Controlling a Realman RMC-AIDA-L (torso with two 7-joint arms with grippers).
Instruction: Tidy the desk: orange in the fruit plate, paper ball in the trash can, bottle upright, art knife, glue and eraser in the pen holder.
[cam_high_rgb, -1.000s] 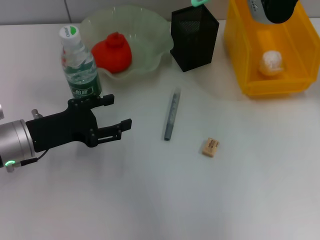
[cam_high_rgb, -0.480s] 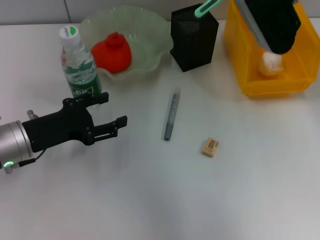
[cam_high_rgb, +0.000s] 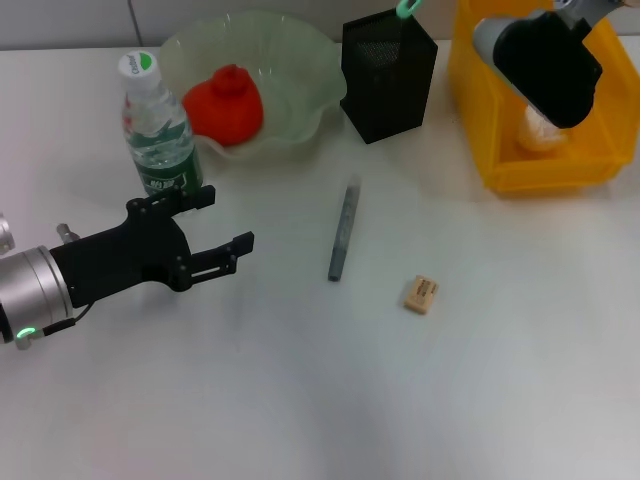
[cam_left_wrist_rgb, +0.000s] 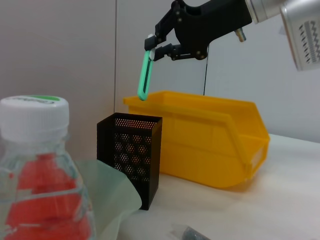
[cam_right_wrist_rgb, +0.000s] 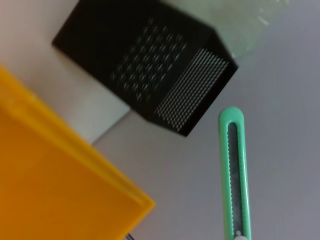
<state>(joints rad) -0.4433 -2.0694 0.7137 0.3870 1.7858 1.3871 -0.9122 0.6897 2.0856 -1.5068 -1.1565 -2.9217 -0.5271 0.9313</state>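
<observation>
**A:** Biggest first. Where's the bin relative to your grippers?

**B:** The trash can (cam_high_rgb: 497, 150) sits right under my right arm, paper ball (cam_high_rgb: 541, 132) inside it, partly hidden by the arm. My right gripper (cam_left_wrist_rgb: 152, 46) is up high, above the gap between the bin and the pen holder (cam_high_rgb: 388, 78).

**A:** What's it holding?

**B:** Fingers pinched on the top end of the art knife (cam_left_wrist_rgb: 145, 76). The knife hangs down, slightly tilted, its lower tip above the pen holder's open mouth, not inside.

**A:** Plate, bottle?

**B:** Fruit plate (cam_high_rgb: 300, 60) is far from my right gripper, on the other side of the pen holder and touching it or nearly so. The orange (cam_high_rgb: 224, 105) is in it. The bottle (cam_high_rgb: 155, 128) stands upright just beyond my left gripper (cam_high_rgb: 225, 226), beside the plate.

**A:** Left gripper state?

**B:** Low over the table, fingers spread wide, holding nothing.

**A:** Small stuff?

**B:** Glue (cam_high_rgb: 343, 231) lies flat on the table, off to the side my left fingertips point at, well apart from them. The eraser (cam_high_rgb: 421, 294) is farther out past the glue, flat on the table.
</observation>
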